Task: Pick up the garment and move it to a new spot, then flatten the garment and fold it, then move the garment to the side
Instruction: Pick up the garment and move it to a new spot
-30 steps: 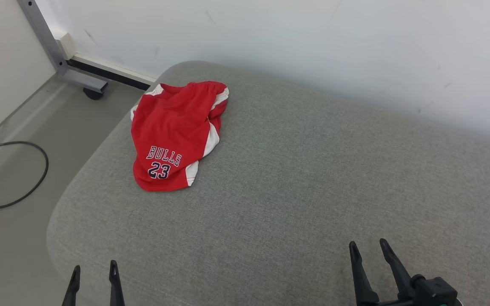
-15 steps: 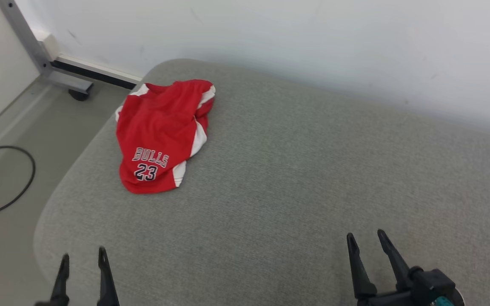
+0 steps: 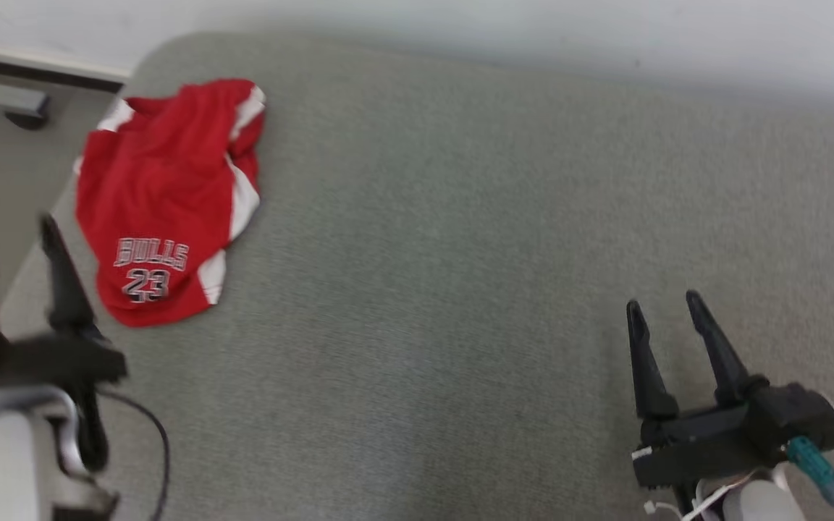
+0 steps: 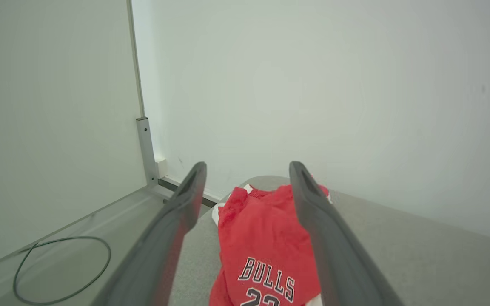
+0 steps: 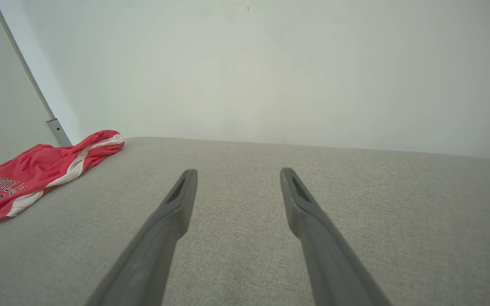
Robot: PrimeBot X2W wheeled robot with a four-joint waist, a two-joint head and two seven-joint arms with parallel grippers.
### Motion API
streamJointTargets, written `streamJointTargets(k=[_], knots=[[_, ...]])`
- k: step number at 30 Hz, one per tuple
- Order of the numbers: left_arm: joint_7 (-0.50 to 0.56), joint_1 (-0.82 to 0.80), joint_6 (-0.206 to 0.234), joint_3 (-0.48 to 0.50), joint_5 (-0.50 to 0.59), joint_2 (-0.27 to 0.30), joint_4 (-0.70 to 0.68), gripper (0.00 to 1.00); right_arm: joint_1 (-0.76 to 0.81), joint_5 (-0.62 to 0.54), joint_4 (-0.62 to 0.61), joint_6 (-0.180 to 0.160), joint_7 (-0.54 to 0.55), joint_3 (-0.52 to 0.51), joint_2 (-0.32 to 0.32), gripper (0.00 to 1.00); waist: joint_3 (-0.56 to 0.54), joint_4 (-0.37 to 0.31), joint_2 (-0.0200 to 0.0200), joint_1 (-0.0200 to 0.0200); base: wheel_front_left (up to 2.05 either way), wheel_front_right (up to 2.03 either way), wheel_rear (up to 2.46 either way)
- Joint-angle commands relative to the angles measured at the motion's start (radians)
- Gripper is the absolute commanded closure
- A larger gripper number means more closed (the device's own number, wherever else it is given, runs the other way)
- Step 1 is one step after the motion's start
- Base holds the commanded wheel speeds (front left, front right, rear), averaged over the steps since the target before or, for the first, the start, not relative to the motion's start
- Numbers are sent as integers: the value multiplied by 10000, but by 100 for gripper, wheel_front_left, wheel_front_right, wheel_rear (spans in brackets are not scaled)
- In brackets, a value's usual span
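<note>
The garment (image 3: 163, 195) is a crumpled red and white piece printed "BULLS 23", lying at the far left corner of the grey cushion (image 3: 460, 253). My left gripper (image 3: 13, 237) hangs open at the cushion's left edge, just left of the garment's lower hem, with nothing between its fingers. In the left wrist view the garment (image 4: 266, 242) lies ahead between the spread fingers. My right gripper (image 3: 667, 302) stands open over bare cushion at the lower right, far from the cloth. The right wrist view has the garment (image 5: 36, 174) off to the far left.
A white wall (image 3: 533, 29) runs behind the cushion. Left of the cushion is bare floor with a metal frame foot on a caster (image 3: 22, 116); a black cable loop (image 4: 62, 267) lies on that floor. The cushion's left edge drops off beside my left gripper.
The head camera has swung down and to the right, shifting the scene left and up. Both arms have come up further into view, the left gripper now beside the garment. The garment has not moved.
</note>
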Motion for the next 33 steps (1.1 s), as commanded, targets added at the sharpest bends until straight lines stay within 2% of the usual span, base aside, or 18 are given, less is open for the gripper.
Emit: streamJointTargets(k=[1,8,14,23,24,27,33], knots=[[-31,-518,-44,89,-36,118,225,0,-205,-33,-96,-27,-1,-48,-67,0,1403,-1149,-2,-1,0,0,0],[-29,-2646,-263,536,-429,1011,2040,0,-701,-113,-687,-27,-6,-136,-38,0,2489,-2155,-2,-1,0,0,0],[701,-4067,-395,579,-711,2257,3842,0,-889,-223,-1245,-27,-4,-127,53,0,3057,-2811,-2,-1,0,0,0],[2974,-5031,-459,442,-1307,3284,5835,0,-961,-345,-1829,-27,-4,-111,117,0,3293,-3409,-2,-1,0,0,0],[2974,-5031,-459,442,-1307,3284,5835,0,-961,-345,-1829,-27,-4,-111,117,0,3293,-3409,-2,-1,0,0,0],[4115,-5196,-470,409,-1546,3523,6468,0,-846,-386,-1905,-27,-3,-210,96,0,3244,-3506,-2,-1,0,0,0],[6003,-5337,-382,757,-2255,3613,7598,0,-610,-410,-1994,-27,-4,-306,72,0,3048,-3531,-2,-1,0,0,0]])
